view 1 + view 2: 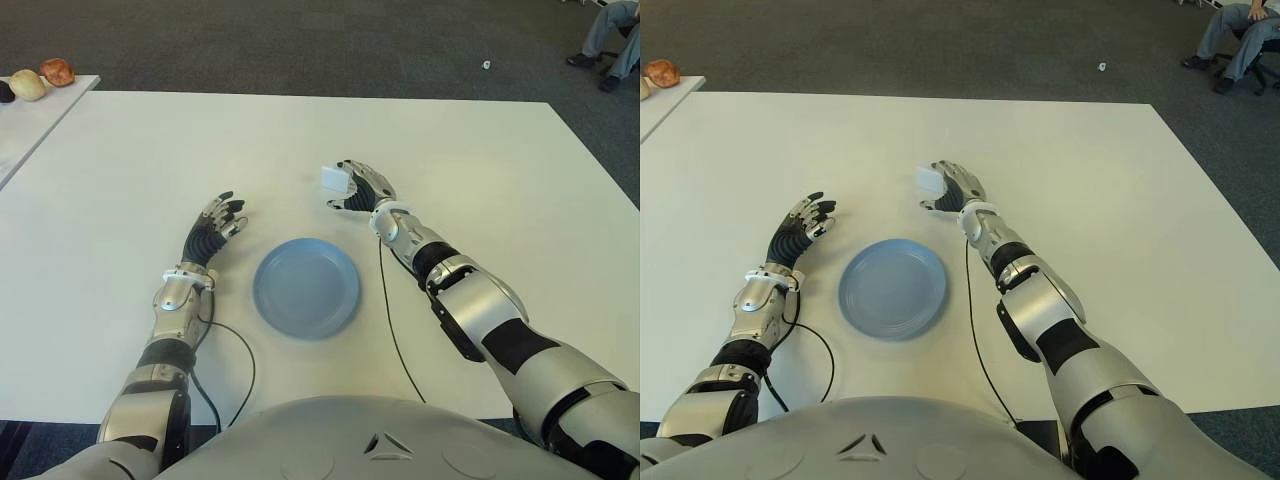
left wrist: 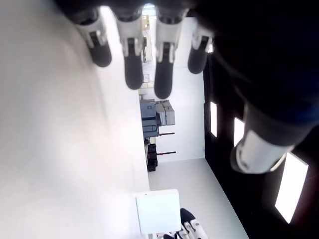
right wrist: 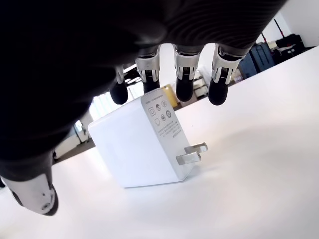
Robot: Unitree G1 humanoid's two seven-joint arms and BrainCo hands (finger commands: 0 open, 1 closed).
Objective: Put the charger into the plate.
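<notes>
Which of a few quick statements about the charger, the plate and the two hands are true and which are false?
1. The blue plate holds nothing. True.
2. The white charger already lies in the plate. False: it is at the right hand, beyond the plate and apart from it.
3. The charger's prongs can be seen. True, in the right wrist view.
4. The left hand holds the charger. False: its fingers are spread and hold nothing; it shows left of the plate.
5. The right hand's fingers reach over the charger. True.
</notes>
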